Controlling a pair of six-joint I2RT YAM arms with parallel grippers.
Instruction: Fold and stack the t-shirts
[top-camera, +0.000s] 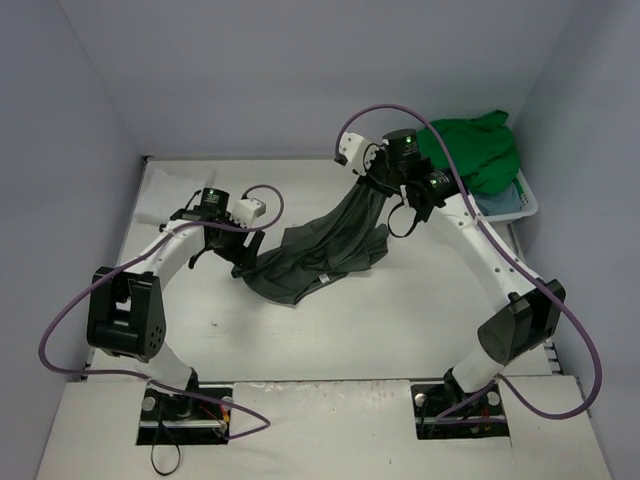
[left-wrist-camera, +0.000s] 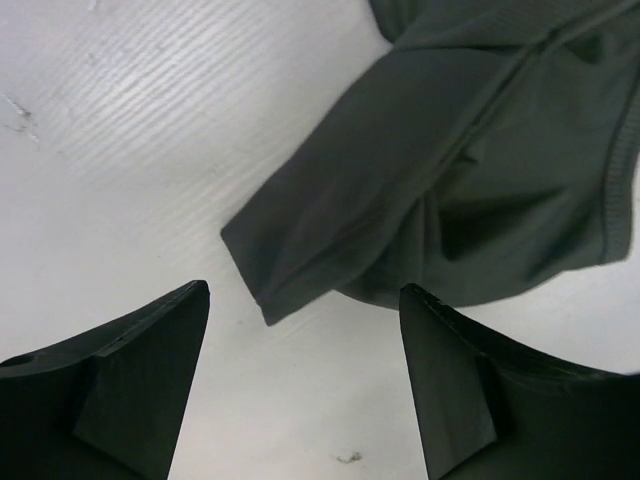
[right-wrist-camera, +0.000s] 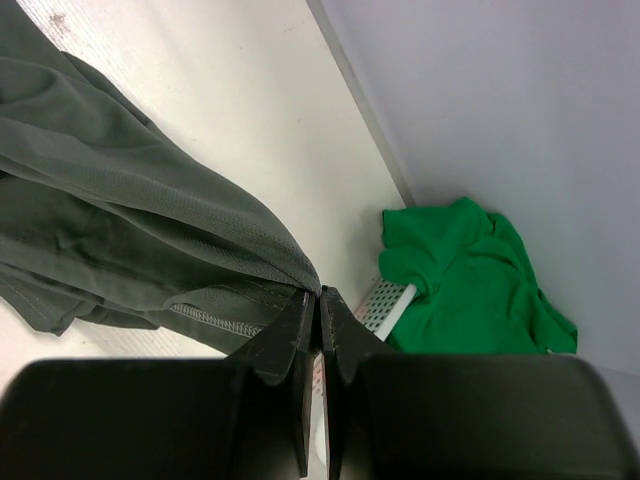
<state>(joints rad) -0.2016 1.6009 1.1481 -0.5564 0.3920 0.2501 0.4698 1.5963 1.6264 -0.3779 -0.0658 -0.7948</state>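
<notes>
In the view from above, the right gripper (top-camera: 372, 188) is raised over the far part of the table (top-camera: 400, 320) and pinches the upper edge of the dark grey-olive t-shirt (top-camera: 320, 250). The shirt hangs from this gripper as a stretched band and goes down toward the left arm, where its lower part lies crumpled on the table. The left gripper (top-camera: 222, 245) is low over the table, and one end of the shirt lies just beside it, on the side toward the right arm. Behind the right gripper, at the far right corner, the green t-shirt (top-camera: 470, 150) lies heaped on the white basket (top-camera: 527, 203), with a strip of light blue cloth (top-camera: 497, 206) under it. In the left wrist view, the two fingers (left-wrist-camera: 130, 380) stand wide apart with the end of a dark sleeve reaching in between their tips. The rest of the sleeve lies just ahead of the fingertips, not touching them. In the right wrist view, the fingers (right-wrist-camera: 300, 350) are pressed together on a fold of the dark shirt, which falls away to the left of them. The green shirt and the basket rim are ahead and to the right, near the wall (right-wrist-camera: 500, 100).
</notes>
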